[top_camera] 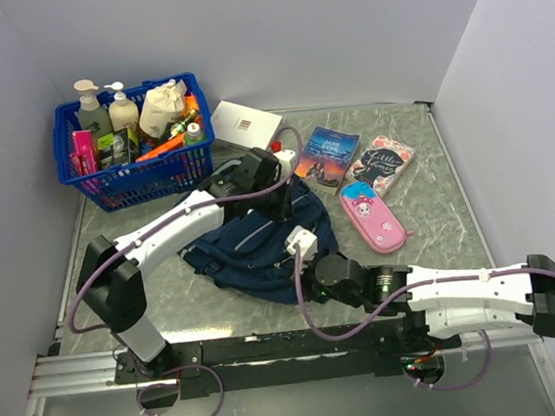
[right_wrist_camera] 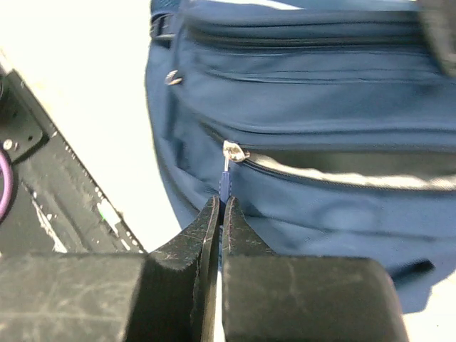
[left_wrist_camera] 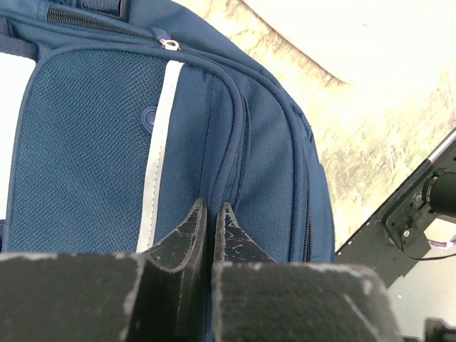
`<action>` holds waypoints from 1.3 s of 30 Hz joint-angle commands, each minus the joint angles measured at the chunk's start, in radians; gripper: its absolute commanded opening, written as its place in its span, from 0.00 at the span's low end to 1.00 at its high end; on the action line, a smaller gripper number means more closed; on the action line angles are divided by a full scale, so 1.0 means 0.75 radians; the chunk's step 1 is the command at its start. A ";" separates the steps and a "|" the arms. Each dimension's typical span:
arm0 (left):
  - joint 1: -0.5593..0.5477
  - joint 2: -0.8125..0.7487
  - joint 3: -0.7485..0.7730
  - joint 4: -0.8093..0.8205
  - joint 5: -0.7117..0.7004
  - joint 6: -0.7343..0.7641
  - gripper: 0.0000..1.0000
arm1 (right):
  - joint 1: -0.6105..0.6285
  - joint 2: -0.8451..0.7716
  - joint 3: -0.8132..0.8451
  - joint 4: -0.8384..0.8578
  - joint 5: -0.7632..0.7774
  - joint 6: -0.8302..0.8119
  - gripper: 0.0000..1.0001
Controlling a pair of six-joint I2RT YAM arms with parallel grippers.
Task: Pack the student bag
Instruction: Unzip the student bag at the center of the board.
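no text is legible, even on the dark blue book (top_camera: 327,157).

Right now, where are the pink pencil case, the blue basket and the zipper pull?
pink pencil case (top_camera: 372,219): top view, middle of its lid.
blue basket (top_camera: 140,185): top view, its front wall.
zipper pull (right_wrist_camera: 225,187): right wrist view, its blue tab.

Plain pale lavender-grey walls (top_camera: 339,25) enclosed the mottled grey-green stone-patterned desk (top_camera: 444,202) on three sides (evenly, softly lit), a silver metal rail (top_camera: 77,370) along its near edge.

The student bag (top_camera: 252,248) lies right-front of the basket (top_camera: 147,184), left of the case (top_camera: 374,220).
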 commanded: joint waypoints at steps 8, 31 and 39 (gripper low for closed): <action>0.088 0.111 0.242 0.030 -0.071 -0.060 0.01 | 0.072 0.247 0.245 0.057 -0.268 -0.166 0.00; 0.174 -0.086 -0.017 0.020 0.054 0.251 0.01 | -0.381 -0.125 0.141 -0.006 -0.180 0.109 0.85; 0.184 -0.196 -0.179 0.055 0.095 0.347 0.01 | -1.236 -0.178 0.120 -0.329 -0.135 0.375 0.88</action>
